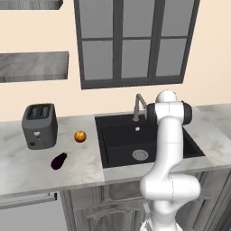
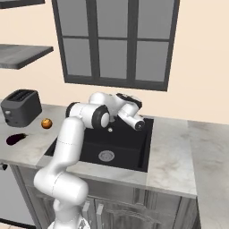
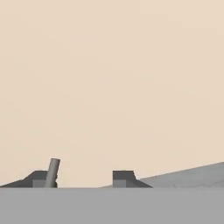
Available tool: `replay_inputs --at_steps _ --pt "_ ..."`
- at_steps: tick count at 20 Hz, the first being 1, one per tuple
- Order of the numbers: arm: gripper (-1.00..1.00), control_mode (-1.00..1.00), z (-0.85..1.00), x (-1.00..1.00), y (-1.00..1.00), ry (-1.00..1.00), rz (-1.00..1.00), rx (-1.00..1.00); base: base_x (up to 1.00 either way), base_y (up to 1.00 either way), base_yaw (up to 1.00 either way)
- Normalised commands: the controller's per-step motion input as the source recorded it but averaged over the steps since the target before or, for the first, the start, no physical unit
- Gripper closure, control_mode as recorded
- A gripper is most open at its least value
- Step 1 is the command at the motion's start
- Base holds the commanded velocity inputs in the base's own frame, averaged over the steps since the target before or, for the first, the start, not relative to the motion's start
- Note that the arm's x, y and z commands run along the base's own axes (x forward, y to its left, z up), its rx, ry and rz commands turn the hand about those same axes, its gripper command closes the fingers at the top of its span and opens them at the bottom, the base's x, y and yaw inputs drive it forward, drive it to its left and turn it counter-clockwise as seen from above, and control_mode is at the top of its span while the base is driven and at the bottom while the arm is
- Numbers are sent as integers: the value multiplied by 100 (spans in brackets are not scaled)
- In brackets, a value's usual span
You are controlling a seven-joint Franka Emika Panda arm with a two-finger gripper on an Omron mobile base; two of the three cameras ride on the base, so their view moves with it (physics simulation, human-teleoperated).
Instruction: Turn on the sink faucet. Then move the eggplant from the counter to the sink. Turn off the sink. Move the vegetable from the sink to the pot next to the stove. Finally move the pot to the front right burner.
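Gripper (image 3: 82,178) spread wide, I'm nosing at the faucet (image 1: 138,104) handle by the sink's (image 1: 118,149) back edge; fingers risking sliding past.

The light grey marbled stone counter (image 1: 27,169) looks smooth. The deep black sink (image 1: 118,133) below the gripper (image 3: 83,177) looks matt. The slim grey metal faucet (image 1: 137,104) looks smooth. The small dark purple eggplant (image 1: 58,160) looks glossy.

We saw a dark grey toaster (image 1: 39,125) standing at the left, a small round orange fruit (image 1: 80,136) just to its right. Behind hung a dark-framed window (image 1: 135,40) and grey wall shelves (image 1: 34,66).
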Motion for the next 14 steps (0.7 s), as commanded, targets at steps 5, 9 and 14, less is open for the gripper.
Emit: replay_inputs --at_steps 5,9,14 --pt "100 -100 -3 0 -32 1 -3 1 0 0 0" --pt "100 -100 -16 0 -48 9 -3 0 0 0 0" --pt "100 -100 -11 -4 -58 11 -3 0 0 0 0"
